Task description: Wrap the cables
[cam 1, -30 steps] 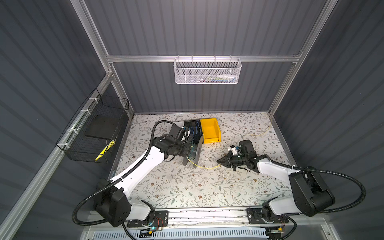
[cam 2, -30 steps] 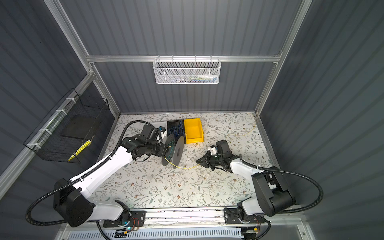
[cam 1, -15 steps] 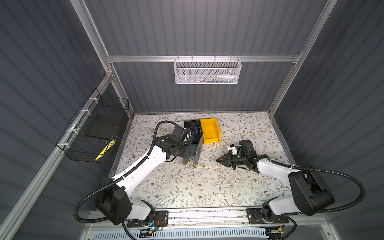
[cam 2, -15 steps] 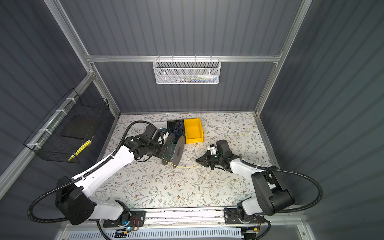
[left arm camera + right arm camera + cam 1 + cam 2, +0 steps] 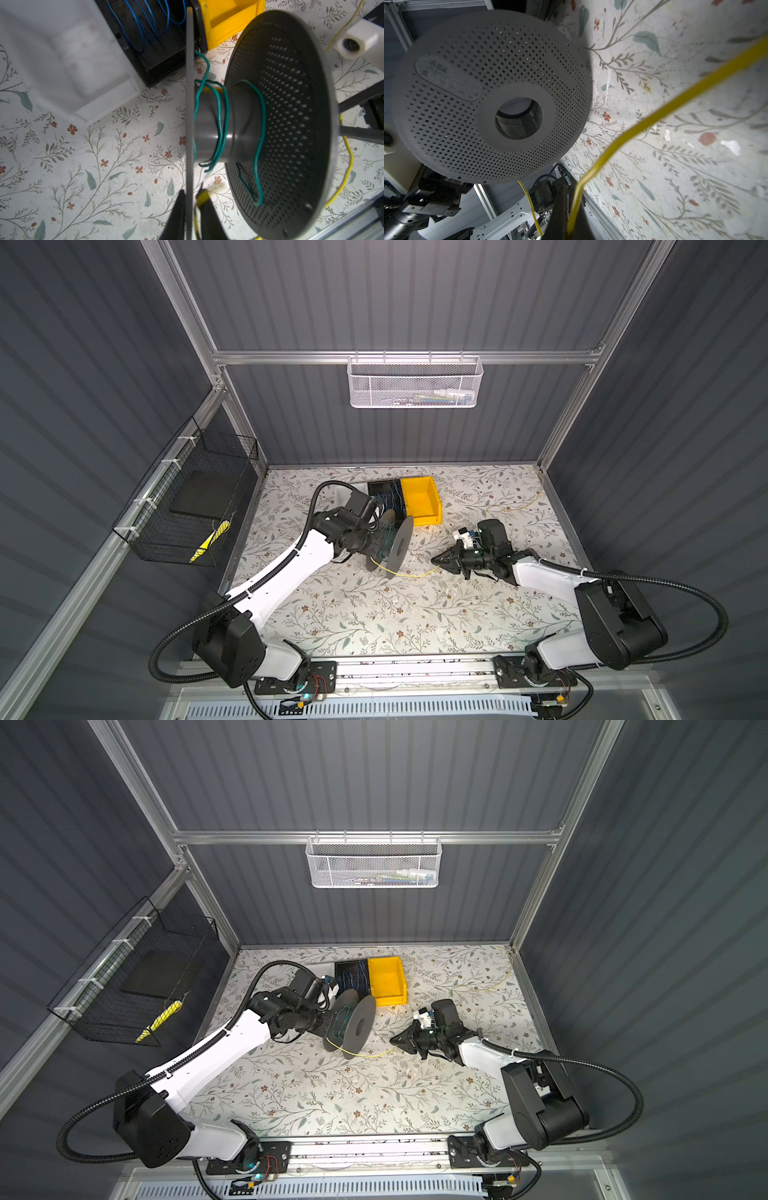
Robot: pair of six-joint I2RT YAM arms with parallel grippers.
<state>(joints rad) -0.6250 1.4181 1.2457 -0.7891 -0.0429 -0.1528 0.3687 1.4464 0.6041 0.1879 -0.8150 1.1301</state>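
- The yellow cable runs from the foot of the grey spool across to the right gripper, whose jaws are pressed together on it.
- In the right wrist view the yellow cable leaves those fingertips and slants away over the floral table. More of it lies toward the rear right corner in both top views.
- The left gripper straddles the spool's near flange, with a yellow end beside one finger. From this angle I cannot tell whether the fingers squeeze the flange or merely flank it.
- "ASA" reads on the outer flange; the smaller text below it is blurred.
- Green wire loops loosely round the hub.
- Just behind the spool stand a yellow bin, a black bin holding blue wires, and a white tray.
- The spool's perforated flange stands between the two grippers.
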